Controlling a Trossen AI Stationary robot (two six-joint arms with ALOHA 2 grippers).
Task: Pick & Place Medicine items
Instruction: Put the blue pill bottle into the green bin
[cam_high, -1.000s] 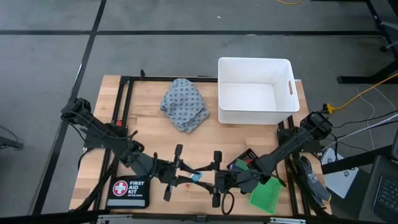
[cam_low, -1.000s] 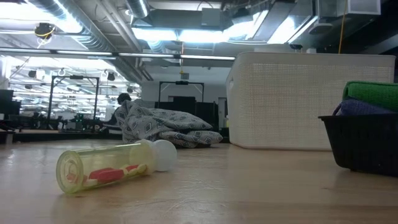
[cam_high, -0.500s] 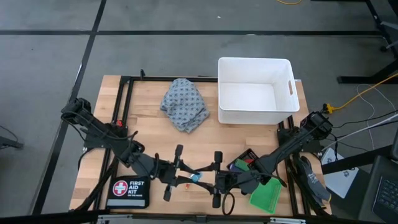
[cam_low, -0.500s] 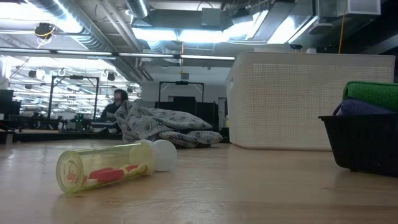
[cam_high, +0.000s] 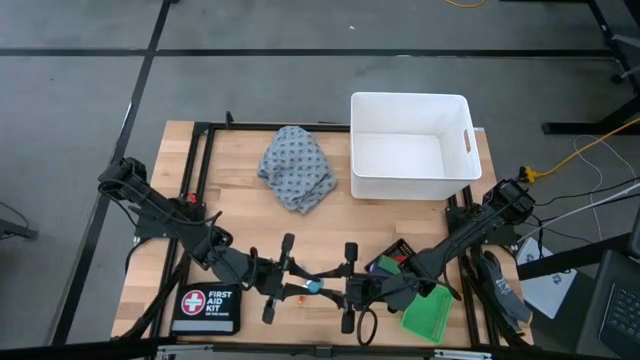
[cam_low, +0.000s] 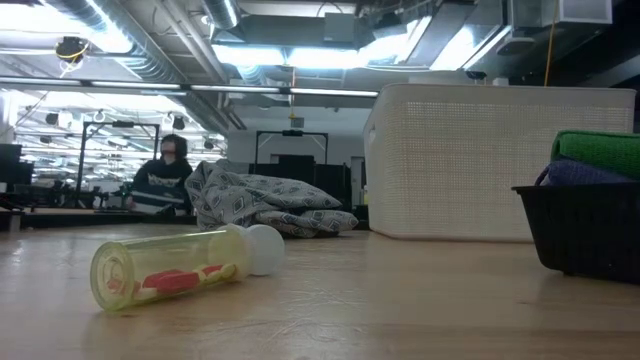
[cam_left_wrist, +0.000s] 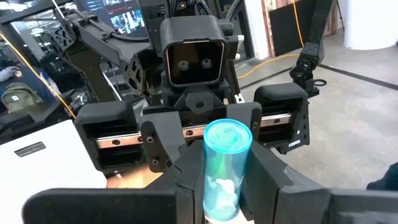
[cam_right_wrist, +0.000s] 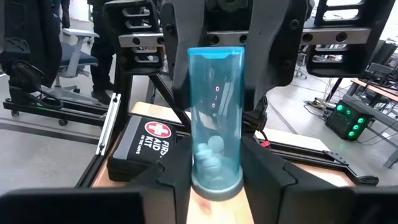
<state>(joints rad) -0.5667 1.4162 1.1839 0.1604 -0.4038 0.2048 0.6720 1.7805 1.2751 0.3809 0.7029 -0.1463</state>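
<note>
A pale teal see-through vial (cam_high: 313, 286) with small white pieces inside is held upright between my two grippers, near the middle of the table's near edge. My left gripper (cam_high: 298, 281) reaches it from the left and my right gripper (cam_high: 335, 288) from the right. Both are shut on it. In the left wrist view the vial (cam_left_wrist: 227, 162) rises between my left fingers, with the right gripper behind it. The right wrist view shows the same vial (cam_right_wrist: 216, 112). A yellowish clear tube (cam_low: 170, 270) with red pieces and a white cap lies on its side on the table. My left gripper pinches the vial between its two fingers, coming level from the table's left, fingers lying across it. The vial is lifted clear of the table. My right gripper pinches the grey-based vial between its two fingers (cam_right_wrist: 264, 177), level from the table's right, fingers across the vial.
A white bin (cam_high: 410, 145) stands at the far right, a patterned cloth (cam_high: 297, 165) lies far centre, and the black first-aid pouch (cam_high: 207, 308) sits near left. A black basket (cam_low: 580, 225) with green and blue cloths is near right. A person (cam_low: 165, 180) sits in the room behind.
Neither arm has visibly moved. Only the person in the room behind has shifted to the left in the low view.
</note>
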